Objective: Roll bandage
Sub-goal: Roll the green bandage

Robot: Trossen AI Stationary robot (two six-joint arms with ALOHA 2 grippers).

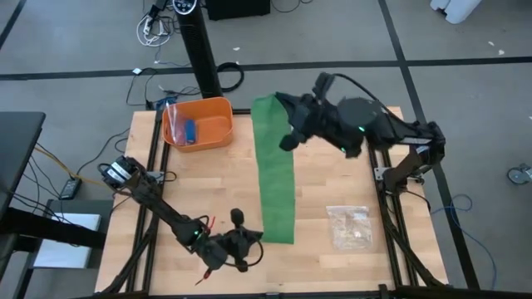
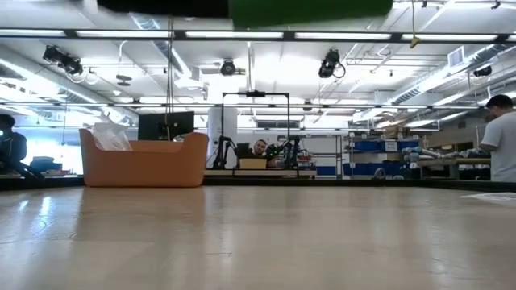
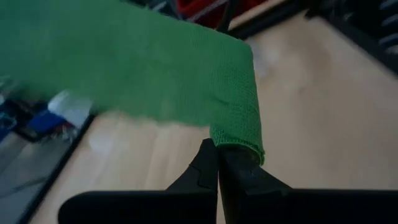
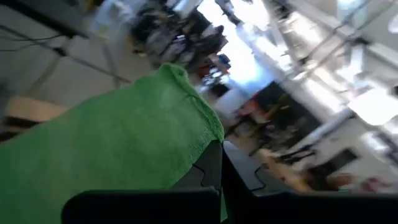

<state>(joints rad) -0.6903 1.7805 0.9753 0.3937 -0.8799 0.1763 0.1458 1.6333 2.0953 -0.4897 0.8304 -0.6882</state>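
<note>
My two grippers pinch the bandage [image 1: 276, 178], stretched above the table's middle.

Soft, light, floppy cloth: left gripper [image 3: 219, 163] nips the six o'clock end, right gripper [image 4: 219, 167] the twelve o'clock end; corners grip best.

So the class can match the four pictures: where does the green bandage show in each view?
High view: bandage, a long strip down the table's middle.
Low view: blurred green band along the top edge.
Left wrist view: across the upper half.
Right wrist view: lower left.
Shared landmark: orange bin.
</note>
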